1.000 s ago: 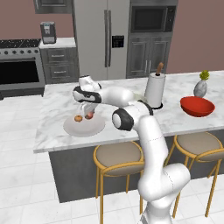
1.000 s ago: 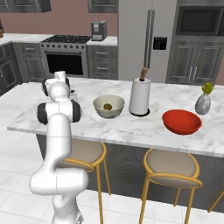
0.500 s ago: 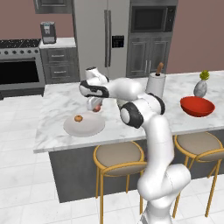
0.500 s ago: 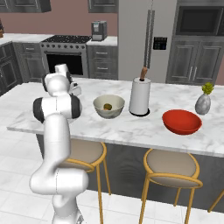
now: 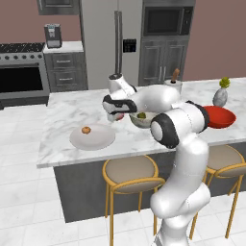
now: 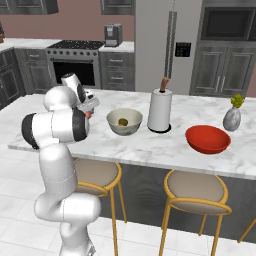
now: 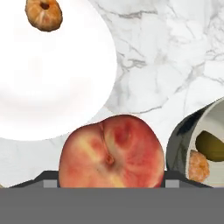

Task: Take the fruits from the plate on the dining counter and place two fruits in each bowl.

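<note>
Beside the deep beige-grey bowl (image 7: 205, 153) (green and orange fruits (image 7: 199, 167) already inside), my gripper (image 5: 116, 115) pinches the reddish fruit (image 7: 111, 151); one orange fruit (image 7: 43, 14) waits on the flat pale plate (image 7: 48, 87), the red bowl unfilled.

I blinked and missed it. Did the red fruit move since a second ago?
Yes. The red fruit, held in the gripper, left the plate and went right, toward the beige bowl.

The marble dining counter (image 5: 72, 108) carries a plate (image 5: 92, 138); beige bowl (image 6: 124, 121); red bowl (image 6: 207, 139); towel roll (image 6: 160, 110); vase (image 6: 231, 118).
</note>
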